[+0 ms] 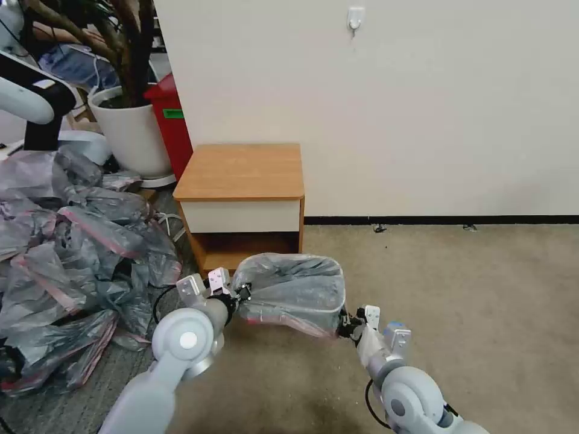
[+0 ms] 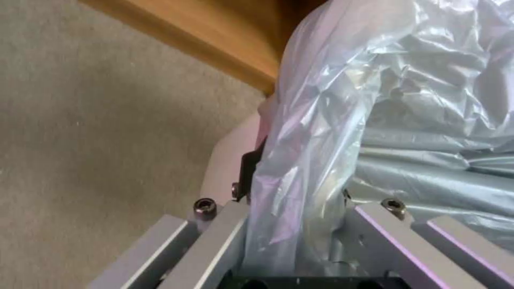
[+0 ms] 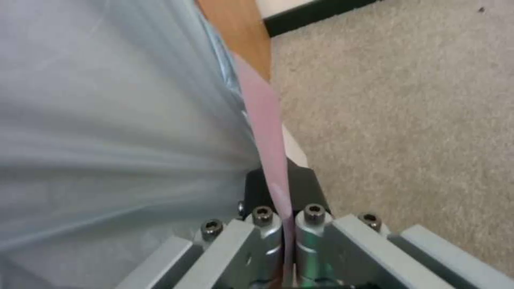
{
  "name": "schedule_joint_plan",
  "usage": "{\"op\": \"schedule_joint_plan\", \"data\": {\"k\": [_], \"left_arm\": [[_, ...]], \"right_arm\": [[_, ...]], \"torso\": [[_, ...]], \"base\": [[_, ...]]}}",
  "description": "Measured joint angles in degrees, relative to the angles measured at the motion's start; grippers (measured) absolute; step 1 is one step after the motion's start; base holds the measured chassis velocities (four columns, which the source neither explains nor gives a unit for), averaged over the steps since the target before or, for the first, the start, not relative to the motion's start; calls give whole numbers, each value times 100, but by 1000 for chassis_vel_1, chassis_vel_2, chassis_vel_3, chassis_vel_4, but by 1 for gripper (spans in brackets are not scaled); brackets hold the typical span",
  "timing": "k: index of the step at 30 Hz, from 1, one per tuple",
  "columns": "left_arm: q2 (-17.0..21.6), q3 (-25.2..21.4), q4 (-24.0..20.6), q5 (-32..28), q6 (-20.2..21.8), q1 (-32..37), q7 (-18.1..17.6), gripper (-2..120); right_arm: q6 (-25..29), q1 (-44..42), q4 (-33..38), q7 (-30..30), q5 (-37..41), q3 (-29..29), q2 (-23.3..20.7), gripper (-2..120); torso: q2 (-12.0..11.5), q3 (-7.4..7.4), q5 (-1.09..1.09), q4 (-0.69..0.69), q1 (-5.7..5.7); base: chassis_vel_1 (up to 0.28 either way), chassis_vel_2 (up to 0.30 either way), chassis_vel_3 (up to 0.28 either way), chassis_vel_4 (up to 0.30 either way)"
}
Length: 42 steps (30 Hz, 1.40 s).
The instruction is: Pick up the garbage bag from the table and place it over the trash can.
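Both grippers are gripping the bag (image 1: 294,292) in front of the table (image 1: 241,172): the right gripper (image 1: 345,326) is pinching its pink band, the left gripper (image 1: 240,294) is clamping bunched plastic. The bag is covering the bin (image 2: 227,160).

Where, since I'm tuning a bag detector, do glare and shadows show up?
Head view: the garbage bag has only a soft sheen; dark shadow fills the table's shelf gap and lies on the carpet beneath the arms. Left wrist view: bright highlights streak the crumpled plastic at the left hand. Right wrist view: even light, no hot spots, at the right hand.
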Motion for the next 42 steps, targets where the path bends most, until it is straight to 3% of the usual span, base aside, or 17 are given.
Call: {"op": "schedule_joint_plan", "data": {"k": [11, 27, 42], "left_arm": [[245, -302, -286, -528, 457, 161, -120, 3], [293, -435, -408, -612, 712, 311, -117, 3], [234, -403, -58, -329, 591, 153, -18, 3]], "right_arm": [[288, 218, -574, -113, -270, -45, 142, 0], [386, 293, -880, -160, -516, -75, 221, 0], [476, 114, -526, -95, -852, -52, 105, 52]], "torso": [[0, 0, 0, 0, 0], [0, 0, 0, 0, 0], [0, 0, 0, 0, 0]], "base": [[0, 0, 0, 0], [0, 0, 0, 0], [0, 0, 0, 0]]}}
